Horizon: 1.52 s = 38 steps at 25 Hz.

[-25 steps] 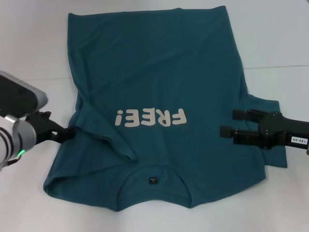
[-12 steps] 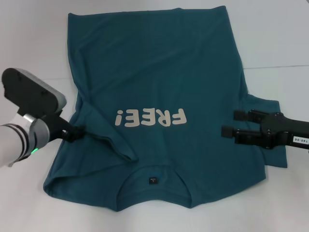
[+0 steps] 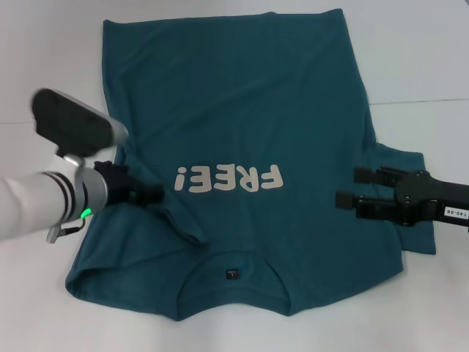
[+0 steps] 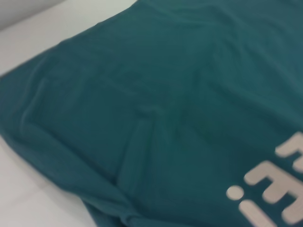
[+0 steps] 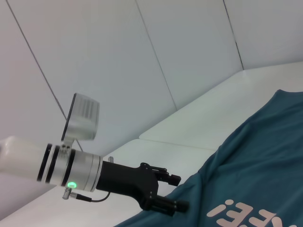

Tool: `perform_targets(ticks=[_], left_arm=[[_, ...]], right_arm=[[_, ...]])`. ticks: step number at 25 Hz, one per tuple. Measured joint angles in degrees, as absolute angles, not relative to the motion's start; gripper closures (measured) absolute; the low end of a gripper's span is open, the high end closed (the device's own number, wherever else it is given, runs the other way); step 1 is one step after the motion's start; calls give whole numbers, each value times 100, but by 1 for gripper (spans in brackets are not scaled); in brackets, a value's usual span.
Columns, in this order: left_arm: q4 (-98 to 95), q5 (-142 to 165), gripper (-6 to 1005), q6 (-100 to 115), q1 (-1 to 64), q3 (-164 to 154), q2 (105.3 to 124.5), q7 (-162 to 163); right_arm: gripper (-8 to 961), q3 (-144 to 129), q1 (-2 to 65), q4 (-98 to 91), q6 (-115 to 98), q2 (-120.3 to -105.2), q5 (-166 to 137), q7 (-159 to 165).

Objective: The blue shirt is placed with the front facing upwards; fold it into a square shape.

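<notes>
From the head view you get the whole blue shirt (image 3: 242, 161) spread on the white table (image 3: 425, 59), print side up, collar toward the robot and hem at the far edge. The white "FREE!" print (image 3: 229, 178) sits across the middle, and the small dark label (image 3: 232, 274) shows inside the collar. The left wrist view gives you cloth and some bare table: creases in the blue shirt (image 4: 156, 104) and one end of the print (image 4: 274, 189), with none of that arm's own fingers. The right wrist view looks across the table and catches the left gripper (image 5: 170, 194) side-on, which the head view only shows from above.

Your left gripper (image 3: 150, 194) is over the shirt's left side, just short of the print's exclamation mark. From the side its fingers stand wide open with the lower one at the cloth; no fabric is gripped between them. A raised fold runs from just past its tips down toward the collar.

Your right gripper (image 3: 350, 188) lies over the shirt's right side beside the right sleeve (image 3: 407, 213), its two fingers clearly parted and holding nothing.

Bare table lies beyond both side edges of the shirt and in front of the collar.
</notes>
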<state>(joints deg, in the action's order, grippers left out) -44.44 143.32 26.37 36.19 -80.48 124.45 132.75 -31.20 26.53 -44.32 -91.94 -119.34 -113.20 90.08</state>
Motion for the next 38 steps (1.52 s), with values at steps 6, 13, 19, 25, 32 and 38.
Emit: perform_targets(ticks=[6,13,19,25,32,38], left_arm=[[-4807,14328,209,3847,3734,-6920,12407,14474],[-4442,14326,207,3741,3841,-6637,12396,14862],[-3983,14315,207,3456,4036,-6601,12392,14865],[-3891,13886,206,3507,4126,-6604,12392,14801],[-3690,12966,210,3570,4261,-6608,12392,14227],[-3637,12049,214,3583,4295,-6602,12385,13497]], right_arm=[[40,-3120,2614,-4410,-9186,-11934,-11320,9008],[40,-3120,2597,-4403,-9195,-11936,-11320,8998],[40,-3120,2597,-4403,-9229,-11944,-11320,9001],[40,-3120,2613,-4404,-9276,-11943,-11320,9016],[39,-3118,2640,-4409,-9355,-11943,-11320,9042],[39,-3028,2644,-4431,-9452,-11943,-11318,9079]])
